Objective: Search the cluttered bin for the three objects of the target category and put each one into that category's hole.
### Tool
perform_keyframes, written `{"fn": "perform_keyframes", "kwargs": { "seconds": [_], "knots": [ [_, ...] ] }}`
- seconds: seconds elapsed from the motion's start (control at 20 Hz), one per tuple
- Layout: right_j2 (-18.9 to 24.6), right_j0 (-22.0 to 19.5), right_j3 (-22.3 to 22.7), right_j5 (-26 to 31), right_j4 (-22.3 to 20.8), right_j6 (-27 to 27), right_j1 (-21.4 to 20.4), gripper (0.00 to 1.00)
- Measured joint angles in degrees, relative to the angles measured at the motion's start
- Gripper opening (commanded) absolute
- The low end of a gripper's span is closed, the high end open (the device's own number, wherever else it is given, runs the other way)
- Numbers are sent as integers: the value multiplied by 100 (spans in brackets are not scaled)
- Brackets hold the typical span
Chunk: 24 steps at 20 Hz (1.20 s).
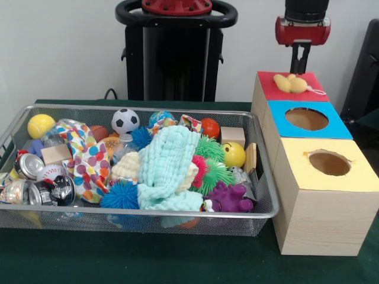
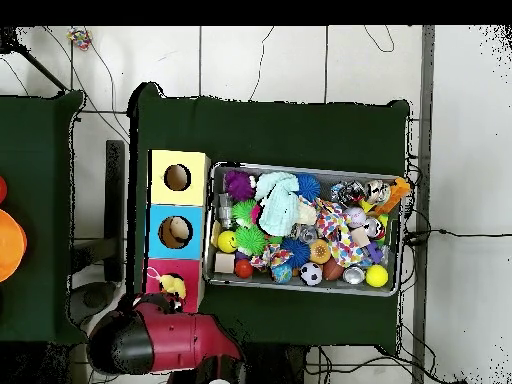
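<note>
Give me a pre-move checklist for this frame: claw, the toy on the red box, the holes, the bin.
1. Claw above red box: ok.
2. Claw empty, fingers closed: ok.
3. Yellow toy down the red box's hole: not ok, it lies on top.
4. Toy clear of the claw: ok, a gap shows.
5. Blue box and yellow box holes unblocked: ok.
6. Next target in the bin exposed: cannot tell; the cloth covers much.

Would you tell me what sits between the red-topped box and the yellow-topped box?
The blue-topped wooden box with a round hole sits between the red-topped box and the yellow-topped box; both views show the three in a row.
</note>
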Motion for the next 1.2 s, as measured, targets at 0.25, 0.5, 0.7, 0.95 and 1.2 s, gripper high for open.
{"fn": "perform_keyframes", "kwargs": {
  "seconds": [0.25,0.5,0.7,0.95,1.2],
  "knots": [
    [-5,-3,-1,-31,0,0,98,0],
    [-10,-31,-2,-132,1,0,226,0],
    [-15,-38,-2,-272,1,0,316,0],
    [-19,-38,-2,-395,1,0,398,0],
    [-18,-38,-2,-416,1,0,403,0]
  ]
}}
